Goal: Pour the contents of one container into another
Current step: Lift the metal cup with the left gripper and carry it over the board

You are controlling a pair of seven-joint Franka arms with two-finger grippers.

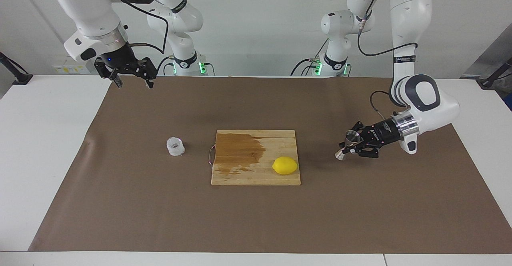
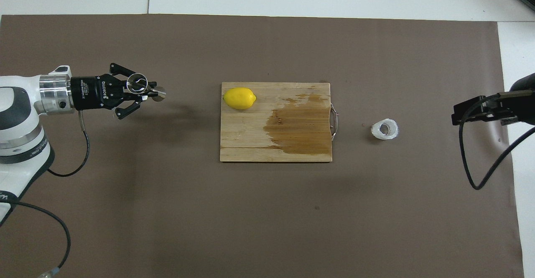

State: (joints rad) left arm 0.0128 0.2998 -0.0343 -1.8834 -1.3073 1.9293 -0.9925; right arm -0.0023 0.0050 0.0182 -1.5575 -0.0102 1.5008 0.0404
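Observation:
The small frosted plastic cup point(image 1: 175, 147) stands upright on the brown mat, beside the cutting board toward the right arm's end; it also shows in the overhead view point(image 2: 385, 129). The steel hourglass jigger point(image 1: 349, 143) is tilted in my left gripper point(image 1: 347, 146), which is shut on its waist well above the mat, beside the board toward the left arm's end. The overhead view shows the jigger's open rim point(image 2: 137, 83) and the left gripper point(image 2: 146, 90). My right gripper point(image 1: 132, 77) hangs open and empty, raised over the mat's edge at the right arm's end, well apart from the cup.
A wooden cutting board point(image 1: 256, 174) with a wet dark stain lies mid-table. A lemon point(image 1: 285, 165) sits on its corner toward the left arm's end. The brown mat point(image 1: 160, 210) covers most of the white table.

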